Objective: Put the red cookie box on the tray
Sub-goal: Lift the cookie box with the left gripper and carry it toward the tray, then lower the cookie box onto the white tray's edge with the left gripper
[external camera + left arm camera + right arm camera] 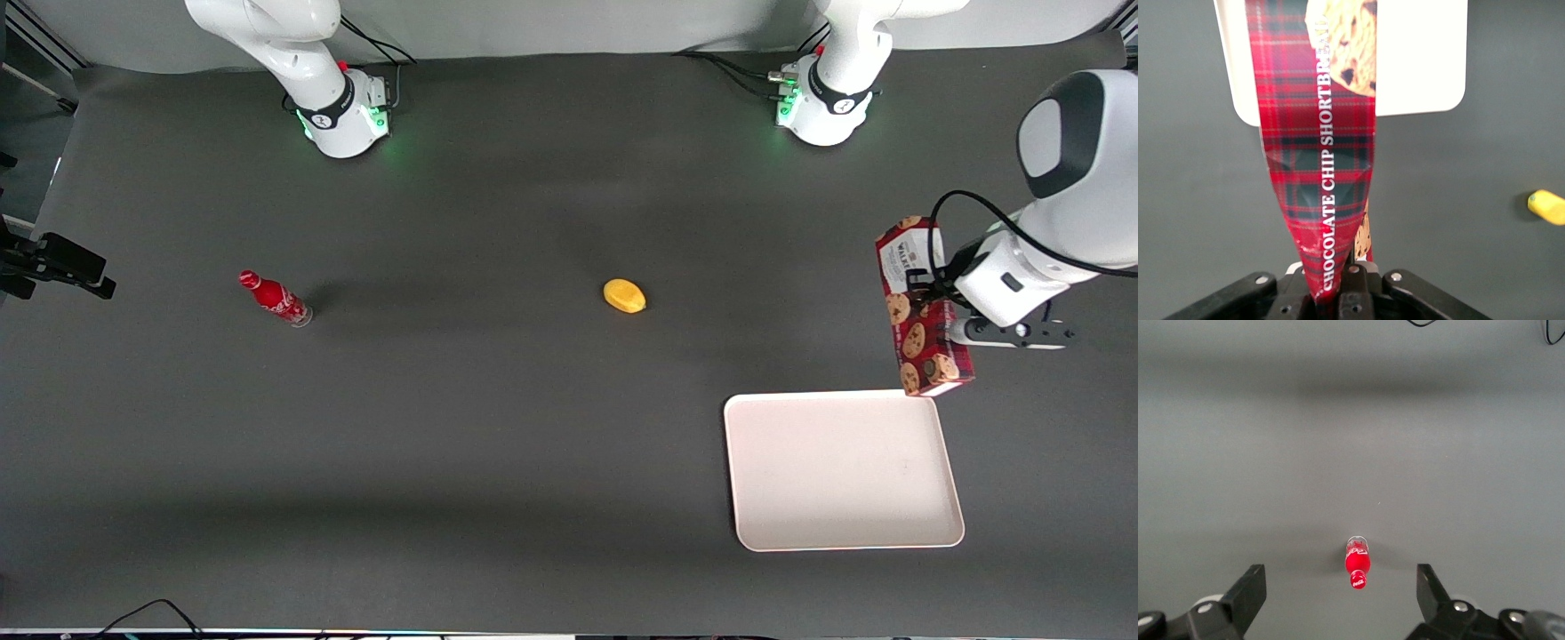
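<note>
Seen from the front camera, a small red bottle [274,299] stands at about nine o'clock on the dark table [498,444], toward the parked arm's end. Near the centre lies a yellow lemon-like object [624,296], well apart from everything else. At about four o'clock sits the tray [841,469], pale pinkish-white and flat on the mat. At three o'clock, toward the working arm's end, the gripper [933,307] pinches the red cookie box [920,307] by a thin edge, its fingers nearly closed. The box hangs lifted off the table, its lower end showing just above the tray's farther rim. The wrist camera shows the tartan box [1325,153] running out from the gripper [1338,283] over the tray's edge [1425,80].
</note>
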Available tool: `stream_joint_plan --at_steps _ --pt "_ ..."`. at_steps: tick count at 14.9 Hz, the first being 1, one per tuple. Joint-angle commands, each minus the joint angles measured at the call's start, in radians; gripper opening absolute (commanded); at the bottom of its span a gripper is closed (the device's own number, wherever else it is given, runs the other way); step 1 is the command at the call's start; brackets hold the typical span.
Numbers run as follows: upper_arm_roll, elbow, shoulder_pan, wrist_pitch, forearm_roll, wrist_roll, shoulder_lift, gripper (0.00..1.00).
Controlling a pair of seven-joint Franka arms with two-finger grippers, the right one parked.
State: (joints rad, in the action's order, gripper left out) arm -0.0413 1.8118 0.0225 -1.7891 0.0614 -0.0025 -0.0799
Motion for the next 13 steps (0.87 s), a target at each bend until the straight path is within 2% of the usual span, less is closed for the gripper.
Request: stream_joint_plan --at_steps 1,4,9,13 --pt "0.001 -0.23 0.0 0.047 -0.079 -0.002 -0.154 0.0" --pt "0.011 -0.36 -0.003 0.024 -0.118 0.022 -0.282 0.0" --pt "0.092 -0.425 -0.01 -0.131 -0.103 0.076 -0.473 0.0" --pt "0.098 -0.518 -0.032 -0.193 -0.084 0.067 -0.638 0.0"
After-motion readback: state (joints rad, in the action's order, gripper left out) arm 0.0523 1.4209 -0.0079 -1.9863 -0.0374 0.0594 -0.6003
